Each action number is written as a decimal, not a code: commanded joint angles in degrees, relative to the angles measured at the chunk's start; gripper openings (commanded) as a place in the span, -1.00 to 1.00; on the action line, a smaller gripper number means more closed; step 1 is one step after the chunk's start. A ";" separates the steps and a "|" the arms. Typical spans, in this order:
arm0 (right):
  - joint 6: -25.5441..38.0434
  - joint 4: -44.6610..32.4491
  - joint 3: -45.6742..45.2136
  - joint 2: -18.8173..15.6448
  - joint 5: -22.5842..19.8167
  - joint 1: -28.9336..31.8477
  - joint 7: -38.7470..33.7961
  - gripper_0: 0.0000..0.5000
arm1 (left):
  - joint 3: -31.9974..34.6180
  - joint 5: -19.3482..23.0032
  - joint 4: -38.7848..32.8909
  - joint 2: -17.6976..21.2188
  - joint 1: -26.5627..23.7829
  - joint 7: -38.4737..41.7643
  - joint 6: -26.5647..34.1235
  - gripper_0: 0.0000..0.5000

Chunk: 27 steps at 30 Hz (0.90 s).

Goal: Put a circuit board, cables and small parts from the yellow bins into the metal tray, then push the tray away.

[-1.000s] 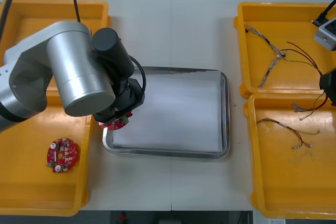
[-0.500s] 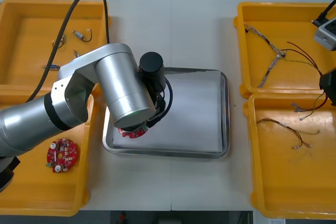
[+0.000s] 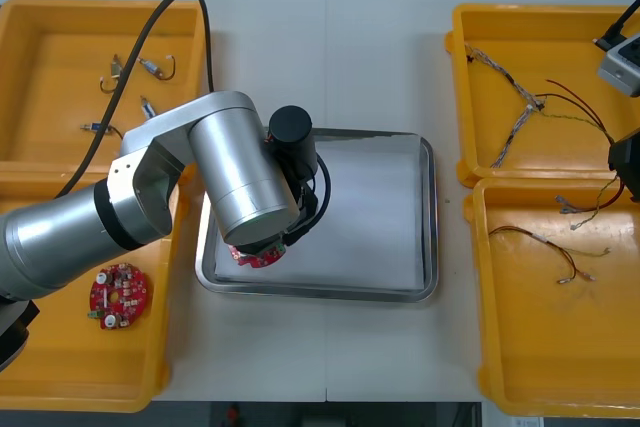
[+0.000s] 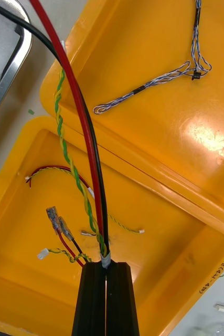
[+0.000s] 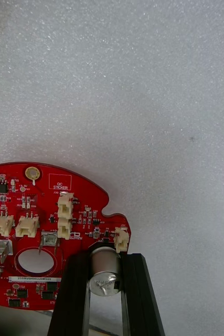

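Observation:
My left gripper (image 3: 258,252) hangs over the near left corner of the metal tray (image 3: 428,227), shut on a round red circuit board (image 3: 262,257). In the left wrist view the fingers (image 5: 139,289) clamp a metal cylinder on the circuit board (image 5: 43,210), just above the tray's white floor (image 5: 143,94). A second circuit board (image 3: 120,295) lies in the near left bin (image 3: 60,367). At the right edge, my right gripper (image 3: 625,169) stays over the right bins; its fingers (image 4: 121,299) are shut on a bundle of red, black and green-yellow cables (image 4: 85,157).
Small metal parts (image 3: 135,72) lie in the far left bin (image 3: 100,9). A twisted blue and white cable (image 3: 505,77) sits in the far right bin (image 3: 540,17). Red and yellow cables (image 3: 560,247) lie in the near right bin (image 3: 540,367).
My left arm carried the circuit board from the near left bin's edge to over the tray's near left corner, then sank slightly. The right arm has not moved.

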 commanded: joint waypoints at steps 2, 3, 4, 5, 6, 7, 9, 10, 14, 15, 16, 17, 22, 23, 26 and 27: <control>0.20 -0.17 0.42 -2.24 -0.29 -1.49 1.16 -1.00 | -1.02 0.55 -0.46 0.03 -2.44 -1.04 -1.27 -0.12; 0.20 -0.17 0.42 -2.24 -0.29 -1.49 1.16 -1.00 | -1.02 0.55 -0.54 0.20 -2.44 -1.13 -1.36 0.06; 0.20 -0.17 0.42 -2.24 -0.29 -1.49 1.16 -1.00 | -1.02 0.55 -0.63 0.38 -2.53 -1.13 -1.62 0.21; 0.20 -0.17 0.42 -2.24 -0.29 -1.49 1.16 -1.00 | -1.02 0.55 -0.81 0.73 -2.44 -0.95 -1.71 0.39; 0.20 -0.17 0.42 -2.24 -0.29 -1.49 1.16 -1.00 | -1.02 0.55 -0.98 0.82 -2.53 -1.04 -1.71 0.45; 0.20 -0.17 0.42 -2.24 -0.29 -1.49 1.16 -1.00 | -1.02 0.55 -1.25 1.17 -2.53 -1.13 -1.71 0.52; 0.20 -0.17 0.42 -2.24 -0.29 -1.49 1.16 -1.00 | -1.02 0.55 -1.95 1.61 -2.53 -0.95 -1.71 0.65; 0.20 -0.17 0.42 -2.24 -0.29 -1.49 1.16 -1.00 | -1.02 0.55 -2.48 2.05 -2.70 -0.86 -1.62 0.71; 0.20 -0.17 0.42 -2.24 -0.29 -1.49 1.16 -1.00 | -0.67 2.13 -4.67 3.89 -3.67 -0.86 -1.27 0.92; 0.20 -0.17 0.42 -2.24 -0.29 -1.49 1.16 -1.00 | -0.14 3.27 -5.55 4.77 -4.11 -0.78 -0.92 1.00; 0.20 -0.17 0.42 -2.24 -0.29 -1.49 1.16 -1.00 | 0.65 4.50 -6.26 5.39 -4.55 -0.78 -0.65 1.00; 0.20 -0.17 0.42 -2.24 -0.29 -1.49 1.16 -1.00 | 1.09 5.29 -6.61 5.74 -4.72 -0.78 -0.48 1.00; 0.20 -0.17 0.42 -2.24 -0.29 -1.49 1.16 -1.00 | 6.72 12.76 -10.56 9.61 -6.92 -1.39 3.30 1.00; 0.20 -0.17 0.42 -2.24 -0.29 -1.49 1.16 -1.00 | 7.42 13.73 -10.91 10.04 -7.10 -1.48 3.74 1.00; 0.20 -0.17 0.42 -2.24 -0.29 -1.49 1.16 -1.00 | 10.58 18.48 -12.14 13.38 -8.68 -2.27 5.50 1.00; 0.20 -0.17 0.42 -2.24 -0.29 -1.49 1.16 -1.00 | 11.73 20.41 -12.41 14.88 -9.29 -2.62 5.85 1.00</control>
